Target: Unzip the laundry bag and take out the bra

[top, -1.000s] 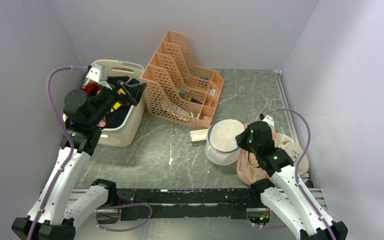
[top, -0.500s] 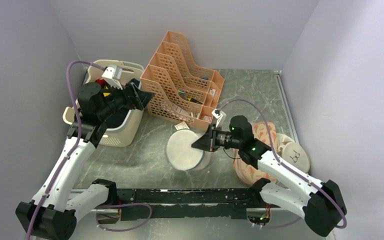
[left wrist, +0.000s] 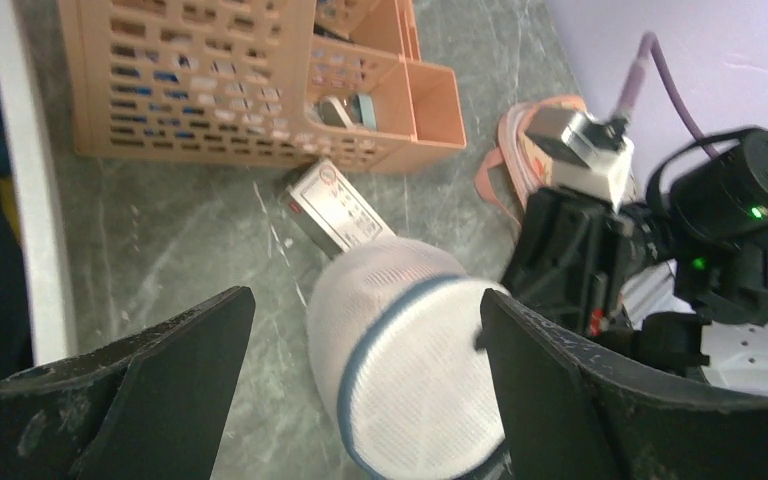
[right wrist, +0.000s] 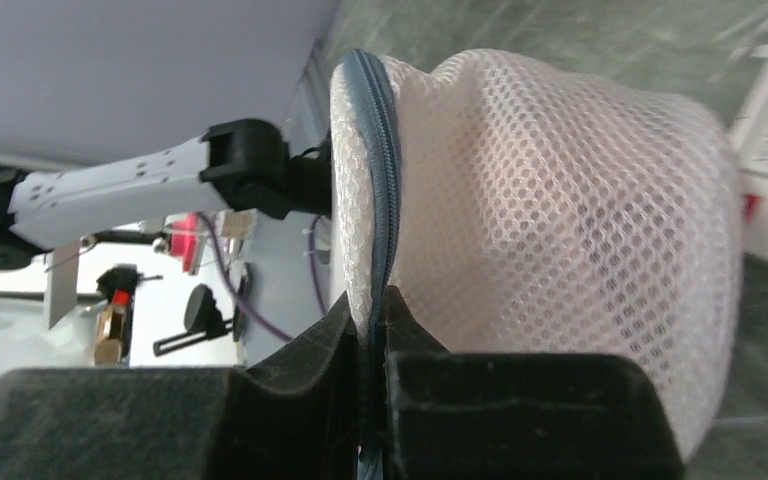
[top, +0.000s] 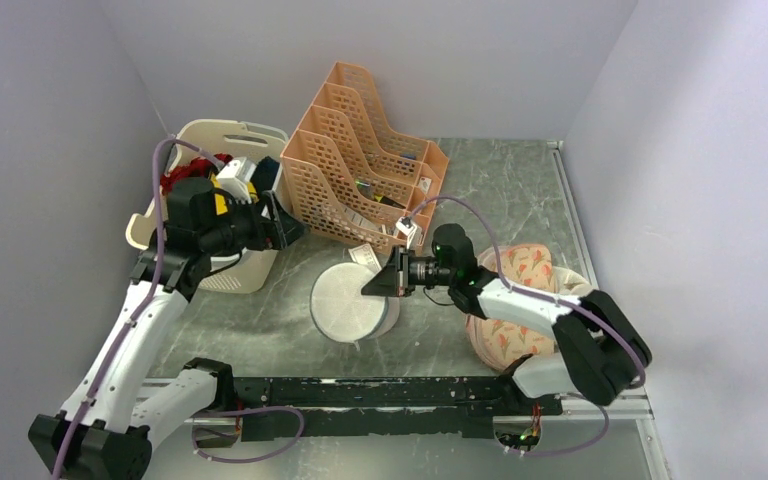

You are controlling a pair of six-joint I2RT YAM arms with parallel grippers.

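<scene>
The laundry bag (top: 350,300) lies tipped on its side at the middle of the grey marble-look surface (top: 500,190), one flat round face turned up toward the overhead camera, just in front of the peach file rack (top: 365,160). The right pincer (top: 372,285) is clenched on the blue-grey zip band at the bag's rim. Its fingers cover the zip pull, and how far the zip is open cannot be told. The left pincer (top: 285,225) hangs released, its 2 fingers spread wide, between the cream basket (top: 230,130) and the rack, apart from the bag. The mesh blurs the contents, so the bra cannot be made out. A small white box (left wrist: 335,210) touches the bag's far side. The right arm partly hides a peach printed pad (top: 520,300).
</scene>
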